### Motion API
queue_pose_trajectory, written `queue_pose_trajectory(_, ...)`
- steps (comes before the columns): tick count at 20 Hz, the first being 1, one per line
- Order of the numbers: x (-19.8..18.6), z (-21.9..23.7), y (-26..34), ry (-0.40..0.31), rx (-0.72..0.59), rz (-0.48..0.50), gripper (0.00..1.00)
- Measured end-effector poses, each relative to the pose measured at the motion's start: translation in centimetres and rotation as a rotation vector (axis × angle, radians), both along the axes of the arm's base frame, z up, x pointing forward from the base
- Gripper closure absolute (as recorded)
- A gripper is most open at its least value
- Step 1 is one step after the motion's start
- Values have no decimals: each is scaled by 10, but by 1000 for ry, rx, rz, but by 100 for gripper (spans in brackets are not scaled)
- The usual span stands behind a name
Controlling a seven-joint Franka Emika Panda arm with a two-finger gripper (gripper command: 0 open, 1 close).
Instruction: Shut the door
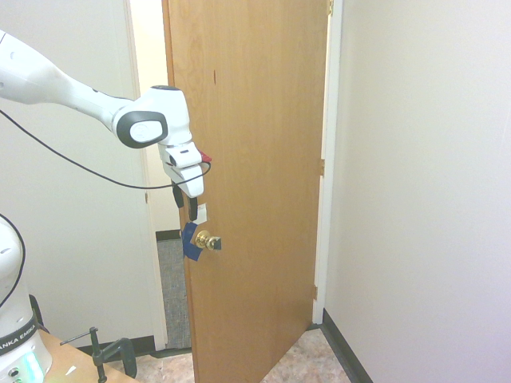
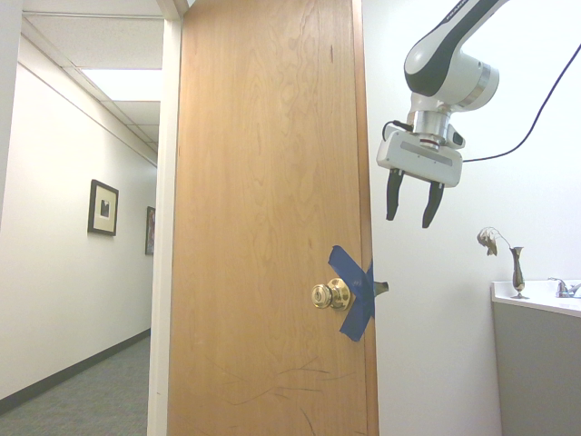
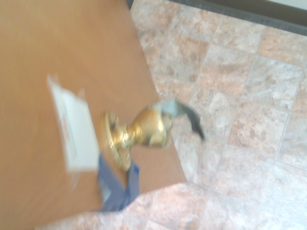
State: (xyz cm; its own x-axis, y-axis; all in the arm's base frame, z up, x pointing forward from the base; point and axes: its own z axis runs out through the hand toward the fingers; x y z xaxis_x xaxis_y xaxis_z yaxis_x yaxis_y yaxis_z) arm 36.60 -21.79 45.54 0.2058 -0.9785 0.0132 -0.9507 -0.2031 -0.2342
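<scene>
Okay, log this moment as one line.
door: ajar | gripper: open, empty, above knob | blue tape: on door edge | task: not finished

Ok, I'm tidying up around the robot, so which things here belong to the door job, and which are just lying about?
For the job:
- wooden door
- brass knob
- gripper

Just about:
- clamp
- vase
- framed picture
- faucet
</scene>
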Motion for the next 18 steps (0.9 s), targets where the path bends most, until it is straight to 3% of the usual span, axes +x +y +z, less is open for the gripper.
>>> queue_pose_trajectory(6,14,-17,-30,-12,27,-66,0)
queue_pose_trajectory(9,41,-33,-26,-43,53,-82,0)
queue_pose_trajectory(14,96,-68,11,-46,86,-11,0)
queue_pose_trajectory(18,141,-86,67,-119,61,74,0)
